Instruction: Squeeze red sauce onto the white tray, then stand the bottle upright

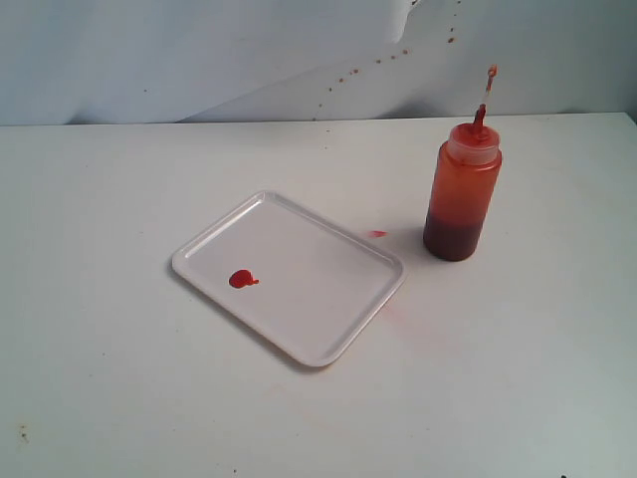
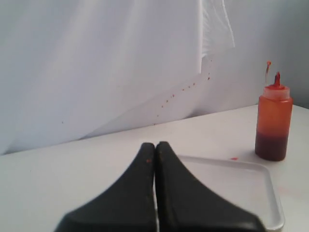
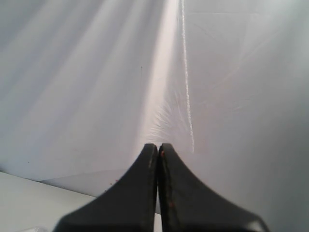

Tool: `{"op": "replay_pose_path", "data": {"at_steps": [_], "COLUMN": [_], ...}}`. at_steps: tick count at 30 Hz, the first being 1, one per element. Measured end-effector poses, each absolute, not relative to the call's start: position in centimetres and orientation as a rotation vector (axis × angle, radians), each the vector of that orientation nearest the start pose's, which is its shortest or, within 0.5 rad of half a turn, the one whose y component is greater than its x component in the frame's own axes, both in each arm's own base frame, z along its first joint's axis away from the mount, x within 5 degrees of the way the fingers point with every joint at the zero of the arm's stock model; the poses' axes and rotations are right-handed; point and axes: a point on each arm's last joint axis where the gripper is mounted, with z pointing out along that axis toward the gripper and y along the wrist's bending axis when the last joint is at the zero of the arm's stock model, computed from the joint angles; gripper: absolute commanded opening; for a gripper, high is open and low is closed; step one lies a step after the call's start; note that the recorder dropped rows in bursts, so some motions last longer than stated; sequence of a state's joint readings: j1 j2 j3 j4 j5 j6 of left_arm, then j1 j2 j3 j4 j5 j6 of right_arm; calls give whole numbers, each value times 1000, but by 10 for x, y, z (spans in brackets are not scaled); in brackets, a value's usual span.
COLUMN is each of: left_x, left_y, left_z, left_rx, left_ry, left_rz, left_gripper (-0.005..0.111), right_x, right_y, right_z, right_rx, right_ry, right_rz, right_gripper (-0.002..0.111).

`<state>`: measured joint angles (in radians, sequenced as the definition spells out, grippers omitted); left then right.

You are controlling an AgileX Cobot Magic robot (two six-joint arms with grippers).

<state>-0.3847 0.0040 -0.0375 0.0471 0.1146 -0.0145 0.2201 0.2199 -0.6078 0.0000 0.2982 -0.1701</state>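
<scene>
Plain white counter [image 1: 119, 398] with a wrinkly white sheet backdrop [image 1: 199, 60] behind it, and the sheet has a trail of little red specks [image 1: 378, 62] on it. The flat rectangular white plastic tray [image 1: 318, 239] with the low rim sits mid-counter at an angle. The glossy blob of red sauce [image 1: 242, 280] lies inside it toward the left end, clear of the rim. The translucent orange-red plastic squeeze bottle [image 1: 463, 199] stands upright on the counter just off the tray's right side, not touching it. It has dark sauce pooled at the base, the red pointed nozzle [image 1: 479, 118] up, and the tethered cap [image 1: 491, 72] sticking up off it, so it's uncapped. There's a small red smear [image 1: 378, 234] on the counter between tray and bottle. The left gripper [image 2: 155, 145] has its jaws pressed together on nothing, looking across the tray toward the bottle. The right gripper [image 3: 158, 146] is the same, jaws closed and empty, facing the backdrop. Neither shows in the exterior view. To me both halves of the job look done, and what's left is parking the arms out of the way. If I were running it, I'd move high and wide and swing nothing past that tall, narrow bottle. A light nudge near the top would probably tip it, and with the cap off that means more mess. I wouldn't pass low over the tray either, since the blob would smear.
</scene>
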Motion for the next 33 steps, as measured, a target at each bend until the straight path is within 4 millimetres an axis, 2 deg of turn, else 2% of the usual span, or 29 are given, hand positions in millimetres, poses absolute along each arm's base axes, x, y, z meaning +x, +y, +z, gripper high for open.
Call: {"op": "replay_pose_path", "data": {"at_steps": [3, 12, 19, 33], "left_x": [52, 52, 51, 51], "left_y": [-21, -21, -20, -20], "left_z": [205, 202, 190, 188], "left_rx": [307, 317, 344, 352], "left_ry": [1574, 1601, 1731, 1747], "left_rz": [-296, -290, -270, -261], "left_gripper": [0, 0, 0, 0], "right_x": [34, 34, 34, 34], "right_y": [8, 8, 8, 8], "right_z": [372, 372, 372, 372], "right_rx": [-270, -270, -270, -270], "right_ry": [1368, 1368, 1368, 1368], "right_rz": [42, 42, 42, 42], "right_gripper": [0, 0, 0, 0]}}
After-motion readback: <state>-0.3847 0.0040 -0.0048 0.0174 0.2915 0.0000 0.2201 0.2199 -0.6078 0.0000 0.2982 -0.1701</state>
